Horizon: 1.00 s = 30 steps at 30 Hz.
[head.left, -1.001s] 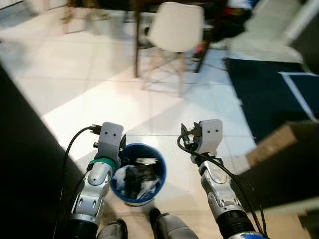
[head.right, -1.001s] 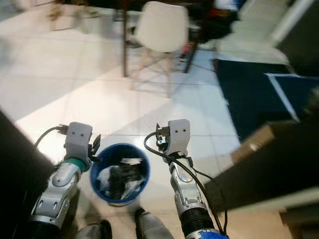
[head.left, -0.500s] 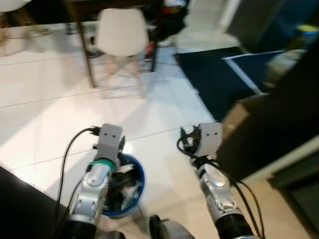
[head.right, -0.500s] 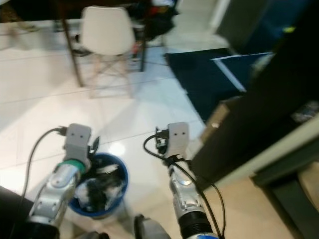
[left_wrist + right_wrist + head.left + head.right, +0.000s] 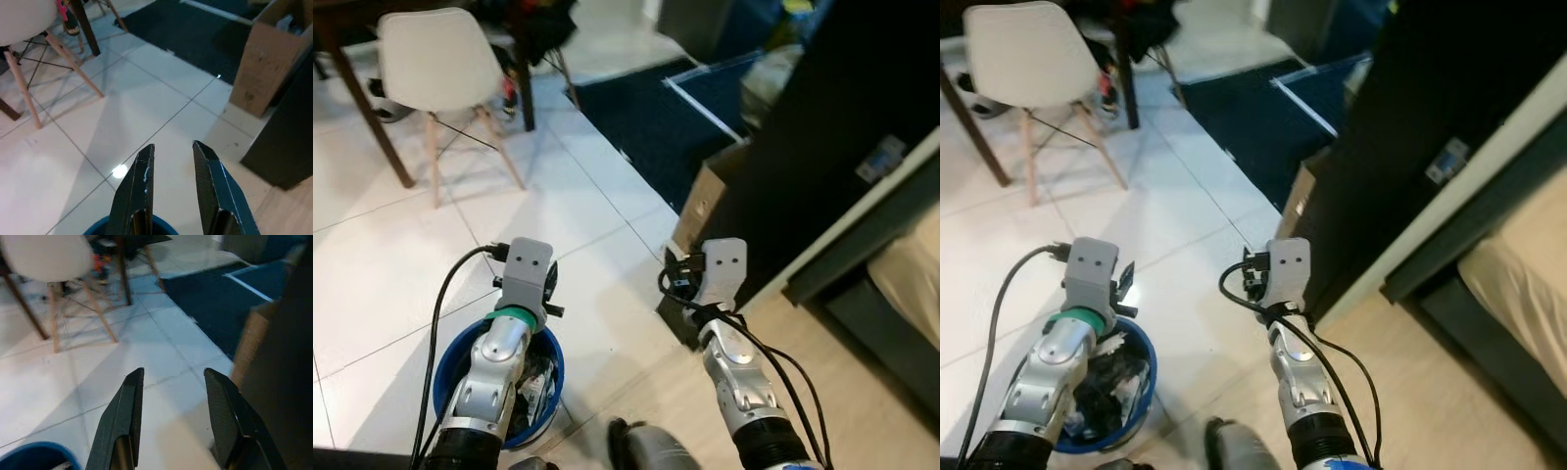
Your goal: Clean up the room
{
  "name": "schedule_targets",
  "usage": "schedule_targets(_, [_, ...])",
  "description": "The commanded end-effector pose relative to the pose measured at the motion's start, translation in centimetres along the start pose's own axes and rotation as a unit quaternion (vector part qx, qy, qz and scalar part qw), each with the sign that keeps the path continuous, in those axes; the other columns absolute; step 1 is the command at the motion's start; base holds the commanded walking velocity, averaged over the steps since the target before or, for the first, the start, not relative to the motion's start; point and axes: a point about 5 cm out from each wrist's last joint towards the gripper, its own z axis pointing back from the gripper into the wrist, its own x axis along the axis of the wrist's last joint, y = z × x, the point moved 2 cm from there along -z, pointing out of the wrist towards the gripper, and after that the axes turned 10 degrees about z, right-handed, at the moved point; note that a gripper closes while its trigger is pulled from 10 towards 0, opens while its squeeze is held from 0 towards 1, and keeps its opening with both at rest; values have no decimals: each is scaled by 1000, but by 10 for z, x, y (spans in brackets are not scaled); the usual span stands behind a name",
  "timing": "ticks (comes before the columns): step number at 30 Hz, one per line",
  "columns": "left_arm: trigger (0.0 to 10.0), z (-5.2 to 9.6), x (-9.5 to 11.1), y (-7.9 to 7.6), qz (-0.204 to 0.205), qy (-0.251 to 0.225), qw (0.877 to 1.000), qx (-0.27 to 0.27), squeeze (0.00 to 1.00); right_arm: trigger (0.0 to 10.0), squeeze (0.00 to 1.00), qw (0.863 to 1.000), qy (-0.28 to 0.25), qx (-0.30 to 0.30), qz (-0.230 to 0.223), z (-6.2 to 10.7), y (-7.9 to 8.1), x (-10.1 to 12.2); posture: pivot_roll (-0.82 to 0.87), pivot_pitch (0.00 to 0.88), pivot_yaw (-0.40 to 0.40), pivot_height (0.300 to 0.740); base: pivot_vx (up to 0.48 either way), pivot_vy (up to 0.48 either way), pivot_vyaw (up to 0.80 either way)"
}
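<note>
A: We note the blue bin on the white tiled floor, directly beneath our left arm and partly hidden by it. It stands upright, mouth facing up, so its long axis runs vertically — we see dark and white rubbish inside.

B: And the fingers? In the left wrist view the left gripper hangs over the bin's rim with its fingers parted and nothing between them. The right gripper is likewise spread and empty, held over bare tile.

A: What could go wrong here, in our judgement?

B: The bin sits close by our feet; a step or a lowered left arm might tip it and spill the contents. On our right, the dark cabinet and the cardboard box lie near the right arm — a turn that way could strike them.

A: The white chair and dark rug stand near each other, ahead.
</note>
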Motion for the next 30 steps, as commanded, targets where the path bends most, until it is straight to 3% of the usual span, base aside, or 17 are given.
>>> schedule_targets(1, [10000,2,-7,-4,1,9,1000,-7,0,10000,0,1000,10,-7,-1,3,-5,-5,-17,83,-14,740,0,0,-788])
schedule_targets(9, [10000,8,-31,4,-16,39,999,-1,0,10000,0,998,61,-3,3,10,-4,-25,-15,76,-16,740,0,0,-785])
schedule_targets(14, [10000,26,-75,29,-10,111,993,40,0,10000,0,993,116,-1,-2,31,3,-51,-24,63,-27,740,0,0,-781])
schedule_targets(16, [10000,28,-80,32,-6,120,992,47,0,10000,0,993,122,2,0,34,6,-54,-24,63,-27,740,0,0,-781])
schedule_targets(23, [10000,27,-81,33,-1,116,992,54,0,10000,0,986,168,2,-12,52,11,-78,-15,50,-37,740,0,0,-783])
schedule_targets(30, [10000,20,-67,32,10,81,995,53,0,10000,0,984,173,28,26,62,13,-88,-7,41,-28,740,0,0,-781])
